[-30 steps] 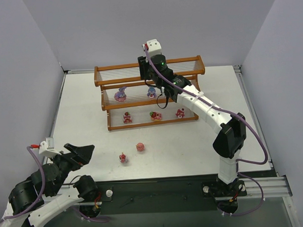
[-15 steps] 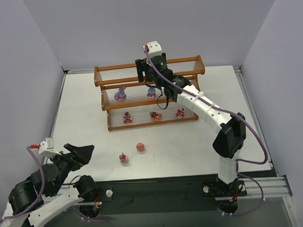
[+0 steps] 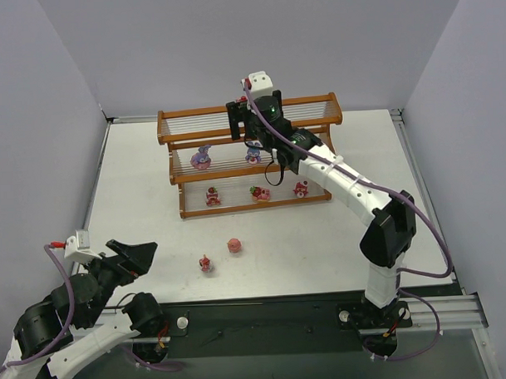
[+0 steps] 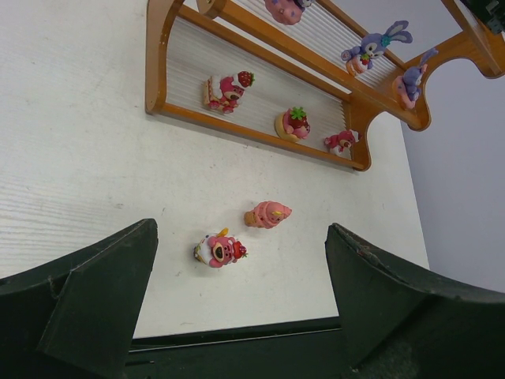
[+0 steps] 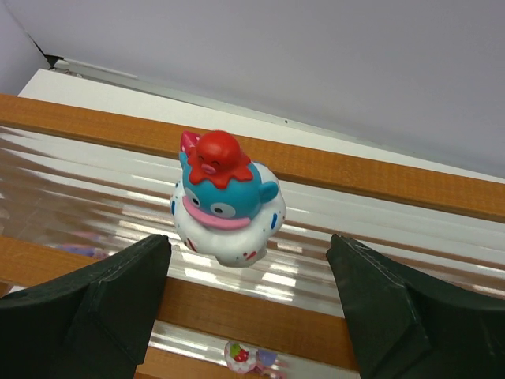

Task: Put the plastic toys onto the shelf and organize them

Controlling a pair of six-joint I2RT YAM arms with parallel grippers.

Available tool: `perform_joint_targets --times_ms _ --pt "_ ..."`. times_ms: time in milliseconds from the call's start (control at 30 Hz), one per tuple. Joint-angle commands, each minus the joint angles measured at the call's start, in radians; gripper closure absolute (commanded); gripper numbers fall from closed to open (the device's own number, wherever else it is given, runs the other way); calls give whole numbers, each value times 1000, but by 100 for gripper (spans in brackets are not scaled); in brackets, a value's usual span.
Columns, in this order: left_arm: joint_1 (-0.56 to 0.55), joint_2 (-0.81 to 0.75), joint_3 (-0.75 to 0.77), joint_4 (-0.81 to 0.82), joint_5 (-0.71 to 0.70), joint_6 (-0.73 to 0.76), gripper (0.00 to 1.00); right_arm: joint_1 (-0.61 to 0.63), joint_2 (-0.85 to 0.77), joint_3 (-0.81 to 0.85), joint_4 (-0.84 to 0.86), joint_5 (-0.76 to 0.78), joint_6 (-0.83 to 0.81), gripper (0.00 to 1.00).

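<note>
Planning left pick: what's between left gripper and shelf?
Two loose toys on the table: a pink cupcake toy and, nearer the left gripper, a red-and-pink figurine. Clearest in the left wrist view.

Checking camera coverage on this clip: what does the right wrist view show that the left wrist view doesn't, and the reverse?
Only the right wrist: a round blue figurine with a red octopus on its head, sitting on the top tier between the fingers of the open right gripper, just released.

Only the left wrist: two pink plastic toys lying on the white table, three pink toys on the bottom tier, and the open left gripper.

Both: the orange-brown wooden stepped shelf with pale rod tiers.
</note>
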Motion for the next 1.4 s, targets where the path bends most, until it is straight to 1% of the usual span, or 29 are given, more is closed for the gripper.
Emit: perform_joint_targets --times_ms 0,33,67,200,300,333,433,467,500,567,600,633,667,733,767,833,867,933,967,1100,1200,1233,1367 --pt "-13 -13 30 -5 -17 -4 3 11 -115 -49 33 15 13 13" --pt "-13 -16 30 -5 -17 -4 3 12 -127 -63 36 6 15 9" --pt "-13 -15 30 -5 -16 -4 3 12 -148 -68 36 0 18 9" --pt "-14 -16 32 -7 -17 -6 3 35 -203 -94 31 -14 23 8" --pt "-17 -18 33 -8 -21 -6 3 81 -266 -143 10 13 18 8" --pt "-17 -16 32 -8 -21 -7 3 97 -285 -164 -21 50 27 8" --pt "-17 -21 35 -7 -24 -6 3 172 -375 -281 -64 121 73 8" --pt "-20 -20 33 -7 -25 -4 3 183 -427 -317 -71 113 140 7" --pt "-19 -19 35 -7 -25 -4 3 192 -456 -409 -78 104 171 7" --pt "-20 -19 33 -5 -24 -3 3 227 -544 -526 -44 74 263 8" --pt "-22 -15 35 -5 -24 -1 3 248 -570 -636 -9 63 273 8" --pt "-20 -13 33 -5 -24 -1 3 270 -590 -690 43 69 292 7" --pt "-20 -9 35 -5 -21 -1 3 320 -611 -727 59 104 302 7" --pt "-22 0 33 -2 -22 3 3 379 -604 -796 74 179 305 7" --pt "-22 5 33 -1 -22 5 3 435 -596 -815 86 226 308 8" --pt "-20 11 35 -1 -22 6 3 480 -563 -871 140 251 316 7" --pt "-22 13 35 -2 -21 6 3 521 -547 -894 172 265 313 7" --pt "-22 10 35 -2 -19 6 3 561 -502 -925 227 303 319 6" --pt "-22 8 33 -1 -19 6 3 593 -484 -927 229 313 323 6" --pt "-22 2 32 1 -21 5 3 652 -402 -910 237 337 363 2" --pt "-22 4 32 -1 -24 5 3 669 -333 -887 228 368 435 1" --pt "-22 4 32 -1 -22 5 3 669 -301 -887 228 369 488 0" --pt "-24 0 33 -2 -22 5 3 669 -221 -896 249 418 607 0"
